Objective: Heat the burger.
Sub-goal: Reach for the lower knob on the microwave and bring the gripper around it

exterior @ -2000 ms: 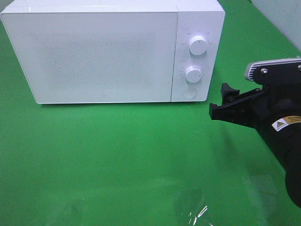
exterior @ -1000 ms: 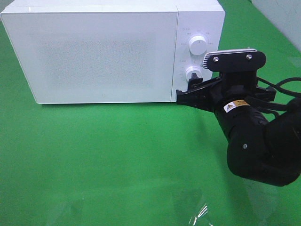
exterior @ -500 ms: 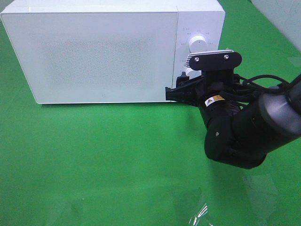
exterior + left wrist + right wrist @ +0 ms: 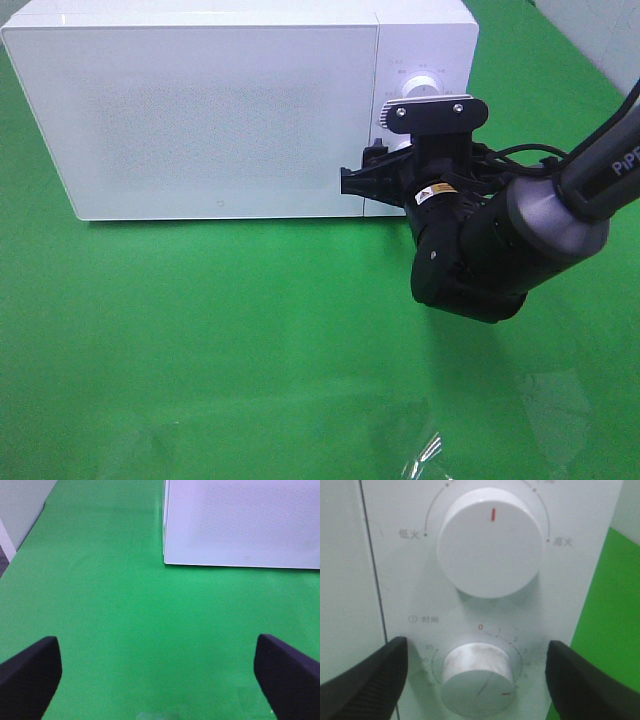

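Note:
The burger is not in view in any frame. The white microwave (image 4: 200,110) stands at the back with its door closed; it also shows in the left wrist view (image 4: 240,520). My right gripper (image 4: 362,180) is open and empty, right in front of the control panel. In the right wrist view its fingers (image 4: 365,680) flank the lower timer knob (image 4: 477,677), with the upper power knob (image 4: 490,542) above it. My left gripper (image 4: 159,672) is open and empty over the green cloth, short of the microwave's left corner.
A green cloth (image 4: 200,340) covers the table. A crumpled clear film (image 4: 425,455) glints at the front edge. A pale wall or panel (image 4: 20,505) borders the cloth on the far left side.
My right arm has swung in from the right side of the table to the microwave's control panel, gripper staying open. The microwave has not moved.

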`<control>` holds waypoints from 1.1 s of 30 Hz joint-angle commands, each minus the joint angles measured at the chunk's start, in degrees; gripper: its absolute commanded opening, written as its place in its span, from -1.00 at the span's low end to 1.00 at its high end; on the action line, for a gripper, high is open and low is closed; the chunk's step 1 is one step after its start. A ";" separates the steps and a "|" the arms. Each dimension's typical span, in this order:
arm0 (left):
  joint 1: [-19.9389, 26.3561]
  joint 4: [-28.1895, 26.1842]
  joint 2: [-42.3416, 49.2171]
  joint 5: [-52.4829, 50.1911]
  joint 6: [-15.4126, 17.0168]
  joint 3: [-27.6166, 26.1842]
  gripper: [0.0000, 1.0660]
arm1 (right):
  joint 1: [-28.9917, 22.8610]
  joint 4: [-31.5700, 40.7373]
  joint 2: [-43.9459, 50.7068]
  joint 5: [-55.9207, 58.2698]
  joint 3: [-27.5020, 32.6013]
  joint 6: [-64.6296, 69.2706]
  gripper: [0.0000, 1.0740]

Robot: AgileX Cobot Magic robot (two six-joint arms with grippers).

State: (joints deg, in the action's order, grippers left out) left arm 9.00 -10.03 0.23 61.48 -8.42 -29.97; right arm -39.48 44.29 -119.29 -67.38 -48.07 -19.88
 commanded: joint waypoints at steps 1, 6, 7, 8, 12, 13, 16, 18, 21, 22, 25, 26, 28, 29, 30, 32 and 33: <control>-0.40 -0.34 0.40 0.06 0.29 0.23 0.81 | 0.69 -0.69 -0.23 0.06 -0.40 -0.06 0.38; -0.40 -0.34 0.40 0.06 0.29 0.23 0.81 | 1.89 -1.43 -1.20 0.40 -0.57 1.43 0.38; -0.40 -0.34 0.40 0.06 0.29 0.23 0.81 | 2.01 -1.72 -1.72 0.63 -0.80 2.12 0.38; -0.40 -0.34 0.40 0.06 0.29 0.23 0.81 | 2.01 -1.72 -1.72 0.63 -0.80 2.12 0.38; -0.40 -0.40 0.40 0.06 0.29 0.23 0.81 | 2.01 -2.12 -1.95 0.63 -0.80 2.12 0.38; -0.40 -0.40 0.40 0.06 0.29 0.23 0.81 | 2.01 -2.12 -1.95 0.40 -0.80 2.12 0.37; -0.40 -0.40 0.40 0.06 0.29 0.23 0.81 | 1.95 -2.12 -1.66 0.11 -0.80 1.89 0.36; -0.40 -0.40 0.40 0.06 0.29 0.23 0.81 | 1.83 -2.18 -1.26 -0.11 -0.80 1.72 0.34; -0.40 -0.40 0.40 0.06 0.29 0.23 0.81 | 1.83 -2.18 -0.80 -0.40 -0.80 1.72 0.34; -0.40 -0.40 0.40 0.06 0.29 0.23 0.81 | 1.83 -2.18 -0.80 -0.63 -0.80 1.72 0.33; -0.40 -0.40 0.40 0.06 0.29 0.23 0.81 | 1.83 -2.18 -0.80 -0.80 -0.80 1.66 0.31; -0.40 -0.40 0.40 0.06 0.29 0.23 0.81 | 1.83 -2.18 -0.80 -0.80 -0.80 1.66 0.31; -0.40 -0.40 0.40 0.06 0.29 0.23 0.81 | 1.83 -2.18 -0.74 -0.80 -0.80 1.66 0.27; -0.40 -0.40 0.40 0.06 0.29 0.23 0.81 | 1.83 -2.18 -0.74 -0.80 -0.80 1.66 0.22; -0.40 -0.40 0.40 0.06 0.29 0.23 0.81 | 1.83 -2.18 -0.69 -0.86 -0.80 1.66 0.17; -0.40 -0.40 0.40 0.06 0.29 0.23 0.81 | 1.83 -2.18 -0.63 -1.26 -0.80 1.66 0.04; -0.40 -0.40 0.40 0.06 0.29 0.23 0.81 | 1.83 -2.18 -0.63 -1.26 -0.80 1.66 0.04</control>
State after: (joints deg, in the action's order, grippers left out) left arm 9.00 -10.03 0.23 61.48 -8.42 -29.97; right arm -38.10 42.23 -121.12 -66.63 -48.19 -17.99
